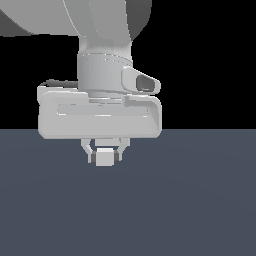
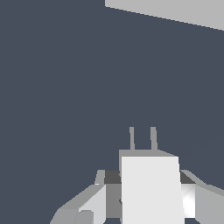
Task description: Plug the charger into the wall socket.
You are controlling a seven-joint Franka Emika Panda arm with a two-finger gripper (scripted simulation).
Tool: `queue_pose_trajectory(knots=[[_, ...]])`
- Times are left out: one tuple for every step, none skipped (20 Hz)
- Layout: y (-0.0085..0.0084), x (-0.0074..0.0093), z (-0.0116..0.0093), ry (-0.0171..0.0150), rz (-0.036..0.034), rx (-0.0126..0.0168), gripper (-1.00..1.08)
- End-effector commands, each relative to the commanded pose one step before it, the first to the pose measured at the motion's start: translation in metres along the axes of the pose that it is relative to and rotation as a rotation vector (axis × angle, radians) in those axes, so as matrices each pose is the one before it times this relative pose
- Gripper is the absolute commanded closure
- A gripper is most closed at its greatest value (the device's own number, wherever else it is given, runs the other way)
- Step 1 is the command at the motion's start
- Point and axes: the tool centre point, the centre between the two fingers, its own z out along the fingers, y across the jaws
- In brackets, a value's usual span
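**Charger held in the claw, prongs facing the panel edge**

Charger [image 2: 151, 192] sits between the fingers of your gripper [image 1: 104, 156], pinched on both sides and lifted clear of the dark floor [image 1: 190, 200]. From the charger, two thin prongs [image 2: 142, 138] stick straight out ahead, and that line is its long axis. Beyond the prongs, well apart, only a pale-grey strip shows in the wrist view, likely the wall socket [image 2: 175, 11]; its centre dot is out of sight. Judged from this, your next move must line the prongs up with that panel before pushing in.
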Motion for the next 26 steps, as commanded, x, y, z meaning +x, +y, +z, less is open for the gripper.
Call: queue_pose_trajectory(knots=[[-0.00062, 0.01252, -0.00949, 0.00105, 0.04966, -0.00846, 1.08], [-0.00013, 0.00511, -0.00375, 0.00005, 0.02049, -0.00376, 1.08], [-0.00009, 0.00479, -0.00349, 0.00001, 0.01921, -0.00359, 1.08], [-0.00004, 0.00449, -0.00325, -0.00003, 0.01799, -0.00341, 1.08], [-0.00001, 0.00420, -0.00301, -0.00006, 0.01680, -0.00323, 1.08], [0.00002, 0.00391, -0.00279, -0.00009, 0.01565, -0.00304, 1.08], [0.00004, 0.00364, -0.00257, -0.00011, 0.01453, -0.00285, 1.08], [0.00006, 0.00336, -0.00236, -0.00012, 0.01342, -0.00265, 1.08], [0.00008, 0.00309, -0.00215, -0.00013, 0.01231, -0.00245, 1.08], [0.00010, 0.00282, -0.00193, -0.00014, 0.01120, -0.00224, 1.08], [0.00010, 0.00254, -0.00172, -0.00015, 0.01006, -0.00202, 1.08], [0.00012, 0.00226, -0.00151, -0.00016, 0.00894, -0.00180, 1.08], [0.00012, 0.00198, -0.00130, -0.00016, 0.00779, -0.00157, 1.08], [0.00012, 0.00169, -0.00109, -0.00016, 0.00663, -0.00134, 1.08], [0.00011, 0.00139, -0.00088, -0.00014, 0.00546, -0.00110, 1.08], [0.00009, 0.00109, -0.00068, -0.00012, 0.00425, -0.00086, 1.08], [0.00008, 0.00079, -0.00048, -0.00010, 0.00306, -0.00062, 1.08], [0.00006, 0.00047, -0.00028, -0.00006, 0.00185, -0.00037, 1.08], [-0.00006, 0.00015, -0.00010, -0.00002, 0.00048, -0.00010, 1.08], [0.00000, 0.00000, 0.00000, 0.00000, 0.00000, 0.00000, 1.08], [0.00000, 0.00000, 0.00000, 0.00000, 0.00000, 0.00000, 1.08], [0.00000, 0.00000, 0.00000, 0.00000, 0.00000, 0.00000, 1.08], [0.00001, -0.00017, 0.00011, 0.00012, -0.00082, 0.00018, 1.08], [0.00000, 0.00018, 0.00003, 0.00000, 0.00000, 0.00000, 1.08], [0.00001, 0.00054, 0.00010, 0.00000, 0.00000, 0.00000, 1.08], [0.00001, 0.00091, 0.00017, 0.00000, 0.00000, 0.00000, 1.08]])
